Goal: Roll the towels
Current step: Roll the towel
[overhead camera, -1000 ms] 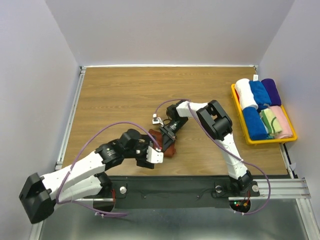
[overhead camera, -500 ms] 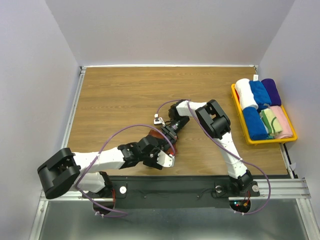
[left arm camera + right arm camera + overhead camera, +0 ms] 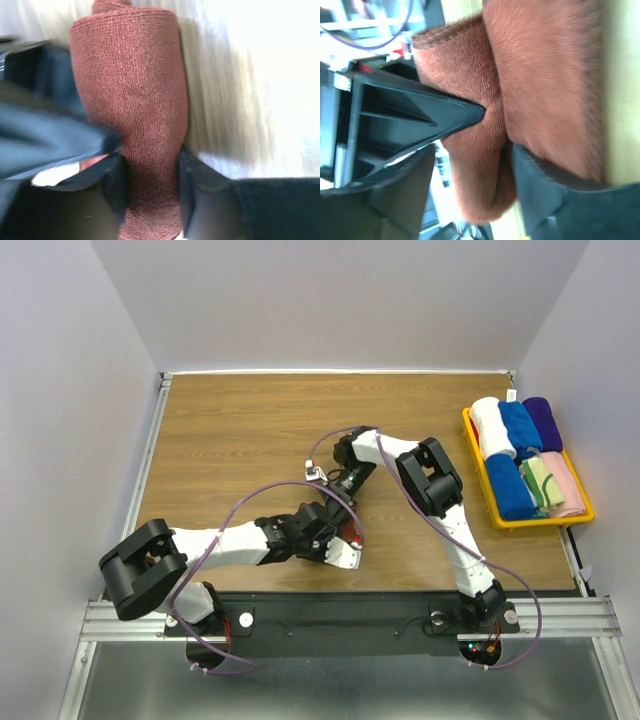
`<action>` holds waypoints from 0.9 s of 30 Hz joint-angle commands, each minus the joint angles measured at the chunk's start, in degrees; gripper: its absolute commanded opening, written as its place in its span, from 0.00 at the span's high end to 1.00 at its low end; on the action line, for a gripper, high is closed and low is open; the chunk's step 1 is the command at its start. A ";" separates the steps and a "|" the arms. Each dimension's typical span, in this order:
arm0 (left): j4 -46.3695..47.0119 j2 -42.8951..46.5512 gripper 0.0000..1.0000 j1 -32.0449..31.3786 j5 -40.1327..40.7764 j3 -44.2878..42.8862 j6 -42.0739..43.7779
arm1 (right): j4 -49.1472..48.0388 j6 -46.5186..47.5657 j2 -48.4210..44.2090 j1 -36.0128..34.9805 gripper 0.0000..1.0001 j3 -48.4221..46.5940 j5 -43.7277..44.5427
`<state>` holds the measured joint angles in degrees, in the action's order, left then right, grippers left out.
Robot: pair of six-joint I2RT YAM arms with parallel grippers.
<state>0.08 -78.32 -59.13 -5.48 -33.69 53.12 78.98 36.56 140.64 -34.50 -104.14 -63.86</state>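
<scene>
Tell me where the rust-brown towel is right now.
In the top view the rust-brown towel sits at the front centre of the table, largely hidden, rolled and clamped in the left gripper, the right gripper touching its far side.

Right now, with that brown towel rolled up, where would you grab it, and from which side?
Take the rust-brown towel by its long flanks, one finger on each, coming down from above. It lies on the table as a loose, squashed roll, so squeezing the flanks should keep the layers wound; pinching an end edge might unroll it. The left gripper straddles it that way.
</scene>
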 commanded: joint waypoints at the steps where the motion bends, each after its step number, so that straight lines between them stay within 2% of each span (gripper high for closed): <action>1: -15.27 -3.41 0.62 -0.54 -11.13 -5.67 -5.48 | -7.17 -4.12 -4.84 3.73 0.28 -8.52 12.95; 3: -17.12 -4.81 0.65 -0.54 -12.36 -8.31 -7.68 | -7.35 -5.61 -5.90 4.70 0.22 -13.69 15.95; 6: -23.43 -7.71 0.66 -0.02 -15.95 -12.18 -9.00 | -8.22 -7.02 -8.17 7.94 0.20 -18.37 18.15; 7: -24.50 -8.16 0.66 0.33 -17.10 -12.88 -9.26 | -8.66 -7.29 -9.14 8.83 0.10 -18.73 18.41; 12: -34.49 -12.72 0.65 6.30 -28.94 -19.73 -8.04 | -11.39 -7.38 -16.52 15.15 0.07 -15.58 17.45; 16: -43.55 -19.74 0.64 11.49 -37.12 -26.85 -4.00 | -13.40 -4.83 -26.09 18.23 0.05 -5.66 17.27; 21: -51.39 -28.27 0.60 17.90 -45.57 -34.33 -0.83 | -17.79 -1.75 -42.62 18.51 0.05 10.34 18.94; 24: -52.90 -33.81 0.58 19.75 -46.64 -37.23 -0.21 | -20.17 -2.54 -51.04 18.42 0.06 18.32 20.08; 27: -53.25 -39.17 0.58 22.39 -47.34 -40.30 -1.61 | -22.02 -3.24 -56.59 16.06 0.12 24.04 22.98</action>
<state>-47.16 -112.16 -38.70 -51.99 -71.81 50.48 62.43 33.04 89.45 -16.29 -84.93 -44.07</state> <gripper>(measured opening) 0.447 0.904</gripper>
